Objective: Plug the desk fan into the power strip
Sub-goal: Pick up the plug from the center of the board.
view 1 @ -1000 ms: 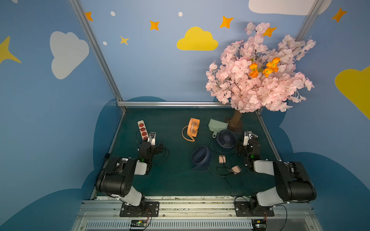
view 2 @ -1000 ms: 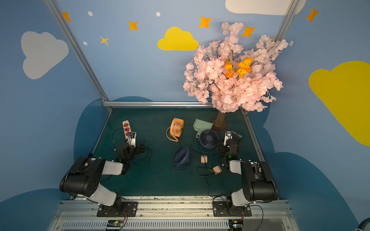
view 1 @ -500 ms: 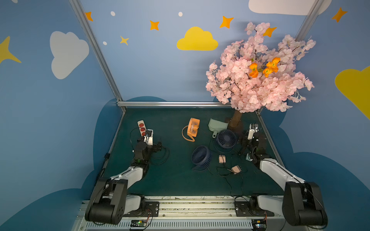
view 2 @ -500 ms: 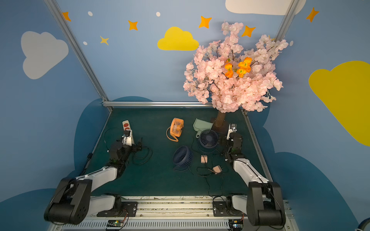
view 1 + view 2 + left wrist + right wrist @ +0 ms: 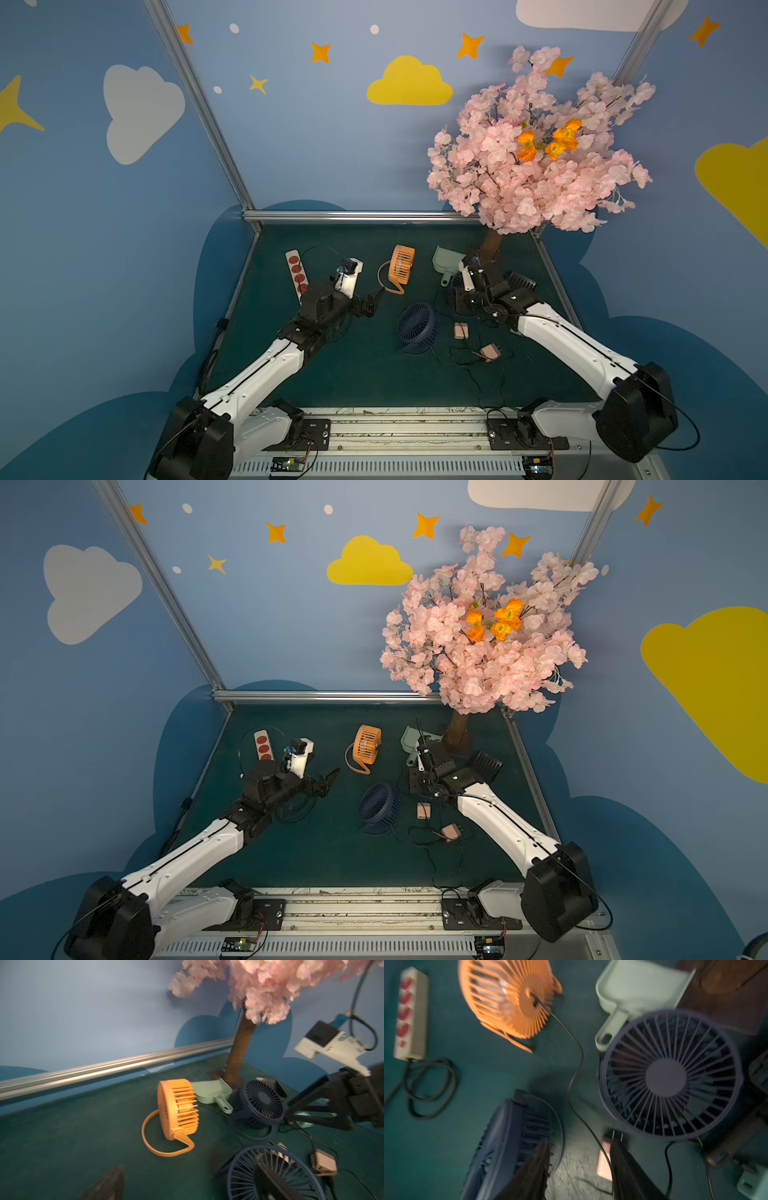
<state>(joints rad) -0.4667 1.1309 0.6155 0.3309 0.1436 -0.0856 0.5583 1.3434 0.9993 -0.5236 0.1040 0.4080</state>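
Three desk fans stand mid-table: an orange fan (image 5: 401,264) and two navy fans (image 5: 417,328). My left gripper (image 5: 372,301) hangs wide open and empty near the orange fan's stand. My right gripper (image 5: 579,1145) has its jaws partly apart, holding nothing, over a pink plug (image 5: 603,1165). The power strip (image 5: 296,272) lies by the table's (image 5: 353,374) left edge.

I'm reading no text, label, brand or number anywhere in these views. I'm checking the long white plastic power strip with round red sockets (image 5: 411,1014): it's coming out blurred in my right wrist view and too small in both top views, so I'm finding no legible marking on it.
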